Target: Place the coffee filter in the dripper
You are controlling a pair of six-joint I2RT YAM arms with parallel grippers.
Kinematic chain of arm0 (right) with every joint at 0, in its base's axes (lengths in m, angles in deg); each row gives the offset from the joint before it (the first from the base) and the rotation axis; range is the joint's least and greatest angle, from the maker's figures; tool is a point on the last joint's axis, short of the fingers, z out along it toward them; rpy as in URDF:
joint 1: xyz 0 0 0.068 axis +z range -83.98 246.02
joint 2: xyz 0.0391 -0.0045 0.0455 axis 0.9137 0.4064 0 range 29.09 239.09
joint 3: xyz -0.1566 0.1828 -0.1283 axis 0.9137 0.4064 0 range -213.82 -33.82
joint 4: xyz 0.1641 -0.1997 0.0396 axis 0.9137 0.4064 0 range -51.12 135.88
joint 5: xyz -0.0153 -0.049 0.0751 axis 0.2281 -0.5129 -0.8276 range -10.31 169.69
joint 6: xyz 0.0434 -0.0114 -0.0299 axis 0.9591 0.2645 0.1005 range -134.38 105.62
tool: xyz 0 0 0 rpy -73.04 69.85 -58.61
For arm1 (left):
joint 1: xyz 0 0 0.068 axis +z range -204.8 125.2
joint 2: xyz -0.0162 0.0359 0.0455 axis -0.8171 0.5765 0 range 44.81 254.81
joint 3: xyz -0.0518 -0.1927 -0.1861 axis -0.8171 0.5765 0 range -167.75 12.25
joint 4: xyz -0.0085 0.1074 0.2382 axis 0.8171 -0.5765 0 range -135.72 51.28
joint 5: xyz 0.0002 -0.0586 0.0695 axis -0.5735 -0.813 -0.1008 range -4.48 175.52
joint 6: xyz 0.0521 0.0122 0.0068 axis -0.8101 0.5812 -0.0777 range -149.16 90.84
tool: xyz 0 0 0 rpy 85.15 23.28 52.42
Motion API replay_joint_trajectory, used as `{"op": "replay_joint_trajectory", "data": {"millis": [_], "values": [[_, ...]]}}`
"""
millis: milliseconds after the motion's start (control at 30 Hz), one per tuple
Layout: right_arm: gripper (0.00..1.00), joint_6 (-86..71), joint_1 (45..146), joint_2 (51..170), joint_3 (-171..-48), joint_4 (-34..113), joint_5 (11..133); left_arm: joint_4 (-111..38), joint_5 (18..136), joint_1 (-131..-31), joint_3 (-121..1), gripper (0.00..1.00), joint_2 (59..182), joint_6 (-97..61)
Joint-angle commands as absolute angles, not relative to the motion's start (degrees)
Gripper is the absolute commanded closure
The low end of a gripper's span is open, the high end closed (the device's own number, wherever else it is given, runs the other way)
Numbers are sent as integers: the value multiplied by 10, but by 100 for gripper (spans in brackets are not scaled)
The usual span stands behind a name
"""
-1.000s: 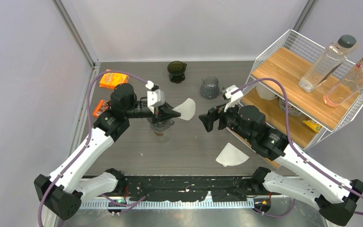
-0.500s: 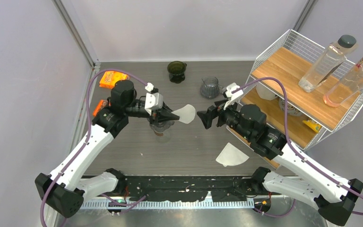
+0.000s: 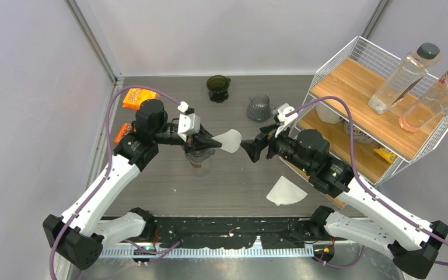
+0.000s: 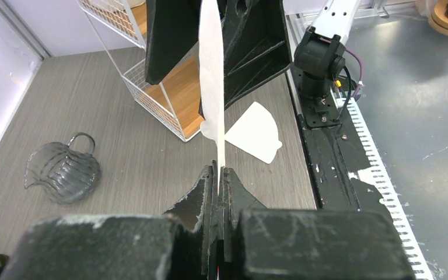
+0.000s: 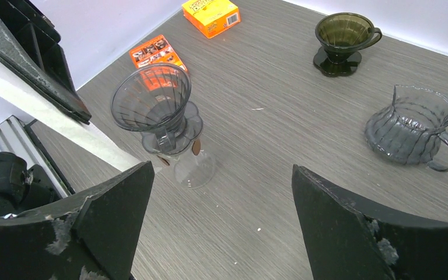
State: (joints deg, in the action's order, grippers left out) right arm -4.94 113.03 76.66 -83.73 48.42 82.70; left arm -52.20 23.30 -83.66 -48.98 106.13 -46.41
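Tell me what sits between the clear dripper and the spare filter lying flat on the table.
Nothing: the top view shows only bare table between the clear dripper and the spare filter. The left gripper pinches a second filter aloft.

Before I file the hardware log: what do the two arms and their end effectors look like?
Both the left arm and right arm have white link shells with black joint housings, and a purple cable loops along each. A white camera mount sits at each wrist. The left end effector and right end effector have black, wedge-shaped fingers, scuffed pale at the edges.
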Motion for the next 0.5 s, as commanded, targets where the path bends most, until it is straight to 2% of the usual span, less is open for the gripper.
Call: {"op": "replay_joint_trajectory", "data": {"millis": [0,467], "values": [[5,-43,1128,766,-845,456,820,-488,222,-835,-485,100,1047,-453],[4,-41,1128,753,-845,462,756,-477,244,-835,-488,100,1059,-431]]}}
